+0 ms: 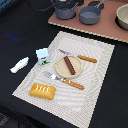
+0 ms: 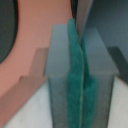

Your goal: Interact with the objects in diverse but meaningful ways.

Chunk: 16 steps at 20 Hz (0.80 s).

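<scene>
End effector [image 2: 80, 85]: green pads pressed together, a grey pot's thin wall between them. Sausage [image 1: 69, 65] lies on the plate [image 1: 60, 70] mid-placemat. It's probably light, rigid, slick plastic; pinch it across the middle, jaws square to its length, or it'll roll.

A staged tabletop test setup posing as a kitchen: toy food around a striped beige cloth placemat [image 1: 95, 75] on a black table [image 1: 20, 30], grey toy pots [image 1: 65, 9] beyond it.
</scene>
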Available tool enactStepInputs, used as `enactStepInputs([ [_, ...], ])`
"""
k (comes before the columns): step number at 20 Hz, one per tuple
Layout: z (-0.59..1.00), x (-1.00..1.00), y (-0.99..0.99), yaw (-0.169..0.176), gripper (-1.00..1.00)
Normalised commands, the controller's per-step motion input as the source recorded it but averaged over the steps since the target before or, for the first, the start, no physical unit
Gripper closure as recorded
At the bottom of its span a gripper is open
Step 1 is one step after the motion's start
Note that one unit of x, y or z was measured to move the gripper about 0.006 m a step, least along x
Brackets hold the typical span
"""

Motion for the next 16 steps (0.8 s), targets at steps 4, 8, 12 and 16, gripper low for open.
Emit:
enactStepInputs([
  [4, 0.23, 0.47, 0.53, -0.006, 1.00],
  [8, 0.47, 0.43, 0.40, -0.017, -1.00],
  [12, 0.36, 0.41, 0.27, -0.016, -1.00],
  [16, 0.07, 0.29, 0.05, 0.000, -1.00],
])
